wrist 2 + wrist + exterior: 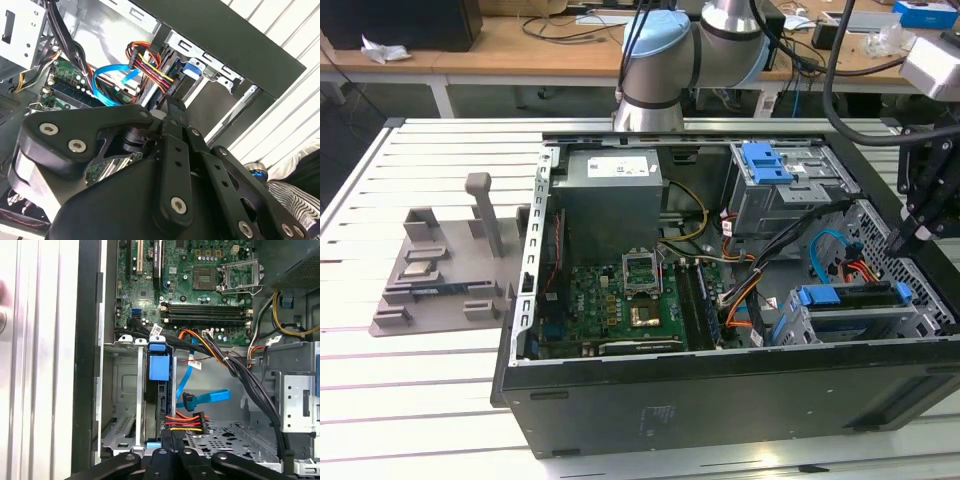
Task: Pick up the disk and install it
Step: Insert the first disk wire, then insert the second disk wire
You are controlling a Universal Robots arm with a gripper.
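Blue bracket, exterior view: the disk (855, 303) is standing on edge in its cage, just below the hand (903, 240).
First wrist view: the disk (159, 400) is running straight away from the hand (167, 437).
Hand: cannot tell if gripping.

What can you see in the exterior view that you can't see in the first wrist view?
Exterior view: the robot's round silver and blue arm joint, a grey plastic holder on the white slatted table, and the wooden desks behind.

First wrist view: a close look down at the red, yellow and black wire plug.

Both: the green circuit board, the disk in its blue plastic bracket sitting in the grey metal cage, and the black pincer beside it.
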